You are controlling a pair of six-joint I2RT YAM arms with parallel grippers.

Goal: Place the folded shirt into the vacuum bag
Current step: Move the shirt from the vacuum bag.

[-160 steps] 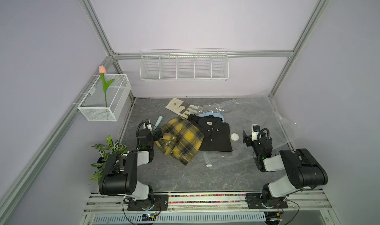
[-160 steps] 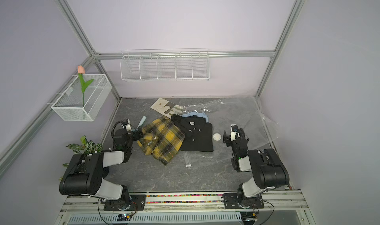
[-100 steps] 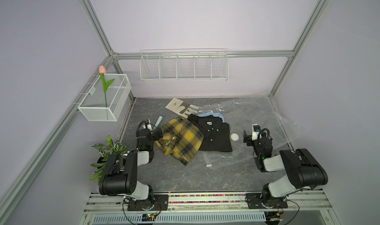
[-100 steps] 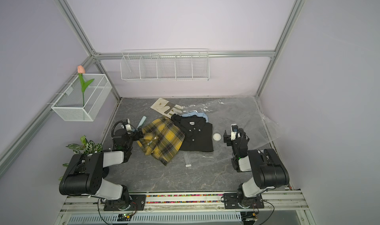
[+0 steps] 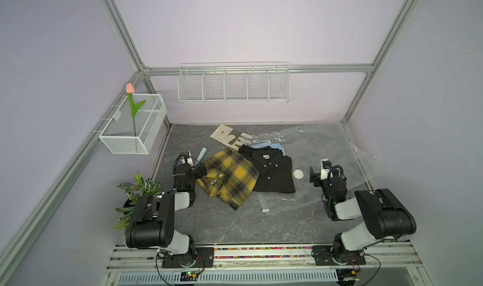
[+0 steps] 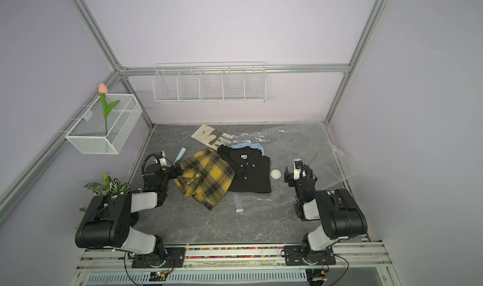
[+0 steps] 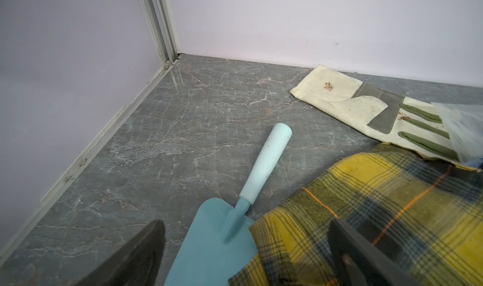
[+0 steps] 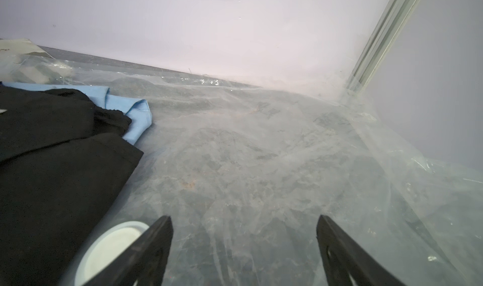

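1. The vacuum bag (image 5: 326,146), clear and crinkled, spreads over the bench (image 5: 235,227) beside the black shirt (image 5: 274,175), its round white valve (image 5: 298,173) just beside it.
2. Its edge farthest from that shirt curls upward; its zip strip lies before the shirt.
3. Both claws gape empty: left claw (image 7: 246,223) at the yellow plaid shirt (image 5: 230,179) touching the black shirt, right claw (image 8: 244,219) over the bag.
4. Only the left wrist view shows the trowel's blade edge under the plaid.
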